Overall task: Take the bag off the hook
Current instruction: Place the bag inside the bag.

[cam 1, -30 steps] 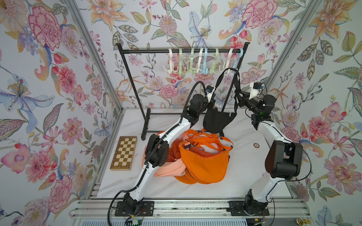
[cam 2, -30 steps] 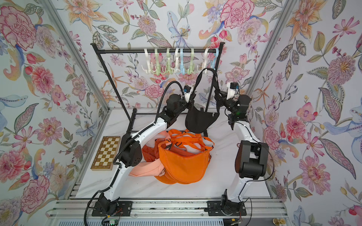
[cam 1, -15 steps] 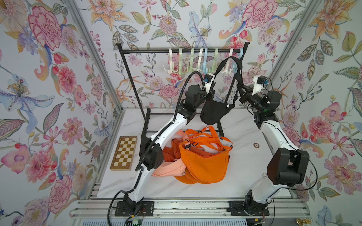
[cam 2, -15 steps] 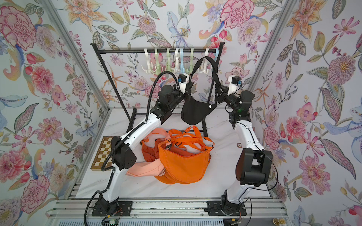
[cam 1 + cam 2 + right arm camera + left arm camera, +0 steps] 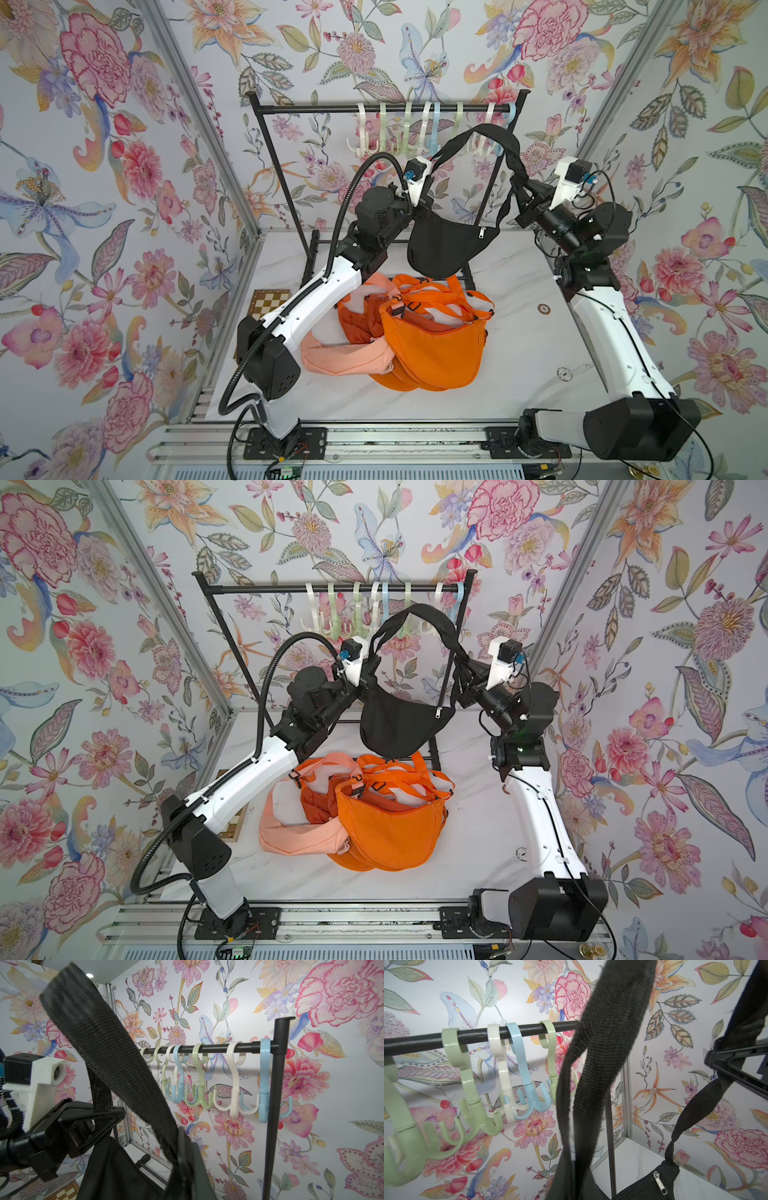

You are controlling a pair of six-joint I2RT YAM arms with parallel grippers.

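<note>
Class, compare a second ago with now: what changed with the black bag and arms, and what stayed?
Both arms raised the black bag a little and drew apart, widening its strap into a broad arch in front of the hooks. The left pincer and right pincer stayed shut on the strap; the orange bags and chessboard did not move.

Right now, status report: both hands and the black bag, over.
Left hand, right hand: both shut on strap. Black bag hangs between, strap looks clear of hooks. Orange bags piled below.
</note>
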